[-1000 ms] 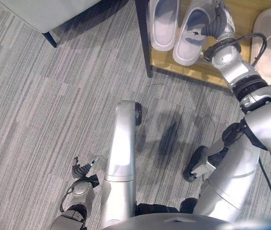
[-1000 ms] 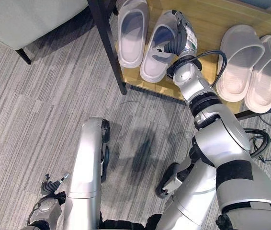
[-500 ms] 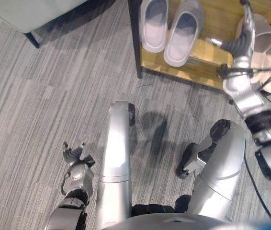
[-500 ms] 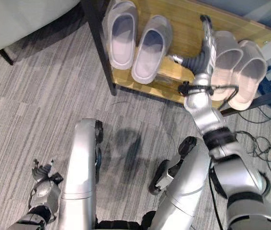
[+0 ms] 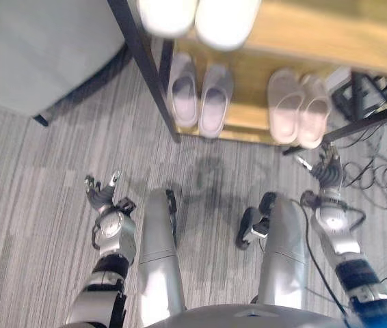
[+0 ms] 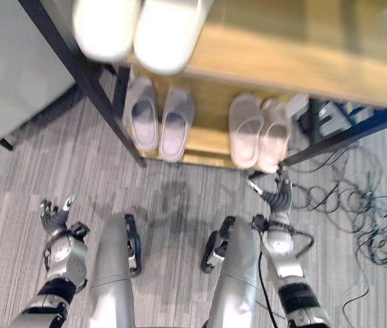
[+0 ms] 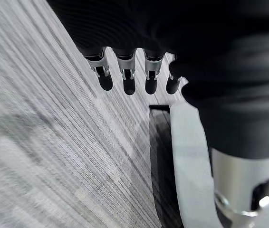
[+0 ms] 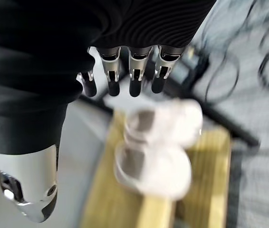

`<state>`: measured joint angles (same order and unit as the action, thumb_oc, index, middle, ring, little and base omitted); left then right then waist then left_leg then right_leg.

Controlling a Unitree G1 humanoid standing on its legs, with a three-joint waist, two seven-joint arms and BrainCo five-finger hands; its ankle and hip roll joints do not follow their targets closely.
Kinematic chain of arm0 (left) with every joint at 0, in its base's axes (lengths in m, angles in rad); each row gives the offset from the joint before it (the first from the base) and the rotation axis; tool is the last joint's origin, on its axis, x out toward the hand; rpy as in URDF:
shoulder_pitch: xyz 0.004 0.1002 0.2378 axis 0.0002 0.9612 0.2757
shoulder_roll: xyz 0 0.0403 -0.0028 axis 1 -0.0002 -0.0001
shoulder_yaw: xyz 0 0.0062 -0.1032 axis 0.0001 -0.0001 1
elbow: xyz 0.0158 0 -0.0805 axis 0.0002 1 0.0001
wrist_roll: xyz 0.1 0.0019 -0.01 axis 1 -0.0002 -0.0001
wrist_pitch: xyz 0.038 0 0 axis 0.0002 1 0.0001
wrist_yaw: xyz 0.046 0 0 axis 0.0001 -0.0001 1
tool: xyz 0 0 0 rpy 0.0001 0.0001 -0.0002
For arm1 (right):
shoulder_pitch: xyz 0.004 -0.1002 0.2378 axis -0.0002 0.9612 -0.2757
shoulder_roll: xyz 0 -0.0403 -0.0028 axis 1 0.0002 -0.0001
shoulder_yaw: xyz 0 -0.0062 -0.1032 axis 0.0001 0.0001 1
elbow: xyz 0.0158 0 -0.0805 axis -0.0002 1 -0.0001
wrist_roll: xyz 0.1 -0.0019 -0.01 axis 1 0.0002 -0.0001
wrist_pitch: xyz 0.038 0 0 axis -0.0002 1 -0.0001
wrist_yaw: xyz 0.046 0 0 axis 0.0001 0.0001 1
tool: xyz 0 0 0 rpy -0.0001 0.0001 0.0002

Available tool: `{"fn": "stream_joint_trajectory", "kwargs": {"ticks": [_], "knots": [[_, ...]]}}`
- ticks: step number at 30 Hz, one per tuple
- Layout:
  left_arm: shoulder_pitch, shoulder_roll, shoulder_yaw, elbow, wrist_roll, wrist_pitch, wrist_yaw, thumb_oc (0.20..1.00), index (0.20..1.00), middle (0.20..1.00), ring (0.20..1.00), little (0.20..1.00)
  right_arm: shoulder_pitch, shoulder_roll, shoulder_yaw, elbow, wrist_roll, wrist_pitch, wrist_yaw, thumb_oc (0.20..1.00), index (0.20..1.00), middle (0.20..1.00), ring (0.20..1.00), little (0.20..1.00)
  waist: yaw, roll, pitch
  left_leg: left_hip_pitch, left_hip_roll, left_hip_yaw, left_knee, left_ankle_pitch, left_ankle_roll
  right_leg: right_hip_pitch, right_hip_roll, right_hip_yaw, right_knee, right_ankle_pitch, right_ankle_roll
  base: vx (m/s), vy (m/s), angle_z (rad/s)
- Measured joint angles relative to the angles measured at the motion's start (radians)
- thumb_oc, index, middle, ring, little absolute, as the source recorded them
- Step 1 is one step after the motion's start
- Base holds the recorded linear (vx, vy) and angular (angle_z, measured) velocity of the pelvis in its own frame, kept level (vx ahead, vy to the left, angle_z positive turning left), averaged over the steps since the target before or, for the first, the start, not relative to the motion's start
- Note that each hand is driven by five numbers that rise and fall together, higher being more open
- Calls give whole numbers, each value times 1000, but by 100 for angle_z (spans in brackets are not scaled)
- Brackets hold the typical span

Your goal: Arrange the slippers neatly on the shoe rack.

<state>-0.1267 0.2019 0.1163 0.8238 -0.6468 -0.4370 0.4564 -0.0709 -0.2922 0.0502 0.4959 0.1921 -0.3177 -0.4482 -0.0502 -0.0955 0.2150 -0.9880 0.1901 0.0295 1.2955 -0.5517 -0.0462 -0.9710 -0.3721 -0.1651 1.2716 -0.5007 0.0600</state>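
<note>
A pale lilac pair of slippers (image 5: pixel 199 99) stands side by side at the left of the wooden lower shelf (image 5: pixel 248 116) of the shoe rack. To their right on that shelf lies a pinkish pair (image 5: pixel 299 109), also seen past my right fingers (image 8: pixel 158 152). On the upper shelf rests a white pair (image 5: pixel 200 17). My right hand (image 5: pixel 328 174) hangs open above the carpet, just in front of the rack's right corner and holding nothing. My left hand (image 5: pixel 103 195) is open over the carpet at the lower left, far from the rack.
A black metal post (image 5: pixel 145 68) forms the rack's left front leg. A grey upholstered seat (image 5: pixel 36 55) on dark legs stands to the left. Tangled cables (image 6: pixel 364 212) lie on the carpet at the right of the rack.
The camera has pulled back and up, so the upper shelf now shows. My right hand has withdrawn from the lower shelf and risen in front of the rack. The left hand has risen a good way.
</note>
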Motion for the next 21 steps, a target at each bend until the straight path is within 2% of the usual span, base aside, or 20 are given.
{"fn": "stream_joint_trajectory", "kwargs": {"ticks": [1,2,4,5,6,7,8,10,11,12,16,21], "knots": [[29,-15,3,30,-3,-5,-1,1000,1000,1000,1000,1000,11,16,-8,75,0,2,-8,1000,1000,1000,1000,1000,5,-3,-17,71,1,17,-100,39,0,66,15,-16,-97,39,0,-10,-34,-7],[101,-49,0,150,-10,-7,-14,1000,1000,1000,1000,1000,57,29,-9,237,1,5,-18,1000,1000,1000,1000,1000,7,6,-76,213,-6,42,-318,128,-10,204,43,-53,-299,116,0,-9,-3,-5],[108,-46,0,176,-8,3,-15,1000,1000,1000,1000,1000,64,38,-11,261,2,5,-17,1000,1000,1000,1000,1000,10,6,-77,230,-8,41,-355,148,-11,223,46,-70,-326,121,-9,67,29,20],[110,-73,-3,329,45,41,-63,1000,1000,1000,1000,1000,29,104,-65,486,4,1,-7,1000,1000,1000,1000,1000,-1,6,-67,477,-47,59,-650,285,-18,465,58,-131,-583,227,3,174,4,27],[166,-103,-49,368,61,62,-81,1000,1000,1000,1000,1000,81,96,-55,537,6,-2,-6,1000,1000,1000,1000,1000,13,34,-110,626,-57,82,-821,355,-14,604,81,-161,-772,290,23,189,-10,10],[206,-103,-80,384,87,71,-100,1000,1000,1000,1000,1000,96,77,-41,595,6,-2,-3,1000,1000,1000,1000,1000,19,51,-137,705,-57,90,-921,359,-14,675,94,-176,-858,311,34,106,-41,-24],[228,-98,-105,412,126,80,-113,1000,1000,1000,1000,1000,96,64,-43,655,6,-2,5,1000,1000,1000,1000,1000,19,78,-175,748,-61,105,-992,384,-22,714,94,-192,-918,332,53,79,-42,-17],[244,-87,-116,436,193,104,-155,1000,1000,1000,1000,1000,112,49,-42,671,2,8,18,1000,1000,1000,1000,1000,15,99,-193,781,-71,110,-1042,414,-19,745,94,-205,-962,379,50,75,-62,-6],[249,-87,-113,438,220,124,-183,1000,1000,1000,1000,1000,118,49,-38,685,-1,19,48,1000,1000,1000,1000,1000,15,114,-193,826,-70,125,-1096,443,-21,770,105,-206,-998,403,36,90,-101,-20],[257,-85,-116,438,251,141,-199,1000,1000,1000,1000,1000,125,49,-27,713,-2,30,81,1000,1000,1000,1000,1000,15,108,-192,912,-68,131,-1205,491,-30,837,133,-212,-1074,432,33,80,-132,-23],[218,-84,-117,433,278,149,-233,1000,1000,1000,1000,1000,127,50,11,710,-20,46,136,1000,1000,1000,1000,1000,15,114,-211,962,-65,131,-1274,523,-34,875,153,-211,-1120,452,35,6,-64,-2],[215,-93,-137,433,288,157,-262,1000,1000,1000,1000,1000,139,71,22,706,-14,62,206,1000,1000,1000,1000,1000,18,119,-242,1029,-65,151,-1368,565,-35,956,188,-226,-1269,524,40,-4,-34,-5]]}}
